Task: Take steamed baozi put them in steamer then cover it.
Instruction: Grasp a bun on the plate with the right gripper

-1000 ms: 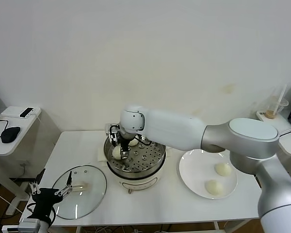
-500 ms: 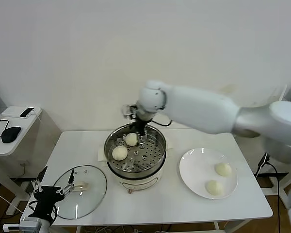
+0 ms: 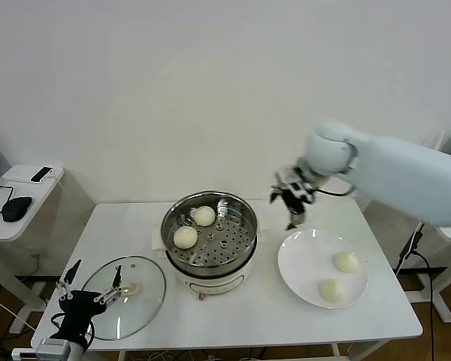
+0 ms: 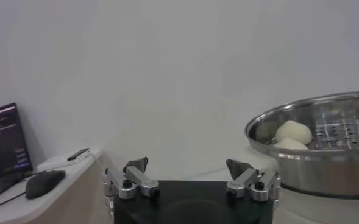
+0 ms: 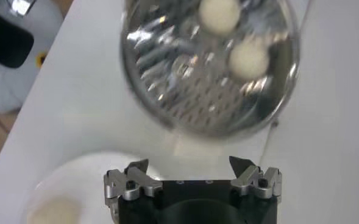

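In the steamer (image 3: 209,239), mid-table, two steamed baozi (image 3: 186,237) (image 3: 204,216) sit on the perforated tray, toward its left-rear part, close together. Two more baozi (image 3: 346,262) (image 3: 331,289) lie on the white plate (image 3: 297,262) just right of the steamer, both on the plate's right half. The cover (image 3: 125,297) lies flat on the table at front left, near the steamer, handle up.

Right gripper (image 3: 294,203) hangs in the air between steamer and plate, above the plate's rear-left edge, fingers spread wide, nothing in them. In the right wrist view the empty gripper (image 5: 188,167) looks down with the steamer (image 5: 209,67) ahead of it and the plate's rim (image 5: 63,176) below. Left gripper (image 3: 90,289) is parked well up in the air at the front-left table corner beside the cover, fingers spread, empty; the left wrist view shows the gripper (image 4: 187,172) and the steamer (image 4: 325,152) off to one side.

Step in hand, as I judge it: fetch bun three. To do it well: carry the arm on over the plate, centre on one bun, come straight down with fingers either side of the dome, close gently since dough dents, lift clear of the plate rim. Drop it on the bare right half of the tray so it doesn't crowd the two already there. Cover goes on last.
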Controlling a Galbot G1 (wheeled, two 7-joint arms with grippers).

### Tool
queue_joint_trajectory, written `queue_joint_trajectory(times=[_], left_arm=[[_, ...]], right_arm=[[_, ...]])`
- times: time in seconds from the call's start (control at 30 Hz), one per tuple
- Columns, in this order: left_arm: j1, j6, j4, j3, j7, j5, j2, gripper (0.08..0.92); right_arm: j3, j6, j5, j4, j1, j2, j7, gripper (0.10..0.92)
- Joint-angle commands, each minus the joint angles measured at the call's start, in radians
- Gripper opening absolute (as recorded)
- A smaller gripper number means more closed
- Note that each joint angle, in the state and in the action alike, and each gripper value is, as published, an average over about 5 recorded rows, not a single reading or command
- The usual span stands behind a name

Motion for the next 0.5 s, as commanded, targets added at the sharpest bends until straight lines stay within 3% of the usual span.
queue_joint_trajectory(times=[0.03,0.3,0.5], left_arm=[[0.003,0.000,0.006,0.017,-0.001,0.014,-0.007,0.823],[0.013,0.001,0.004,0.011,-0.001,0.022,-0.009,0.823],[0.025,-0.001,0.006,0.007,-0.002,0.027,-0.014,0.823]], right_arm=[[0.145,0.042,-0.158,0.148,-0.289,-0.306,-0.012,0.823],[0.403,0.041,-0.245,0.144,-0.664,-0.347,-0.001,0.823],[0.462,0.048,-0.286,0.092,-0.757,-0.307,0.007,0.823]])
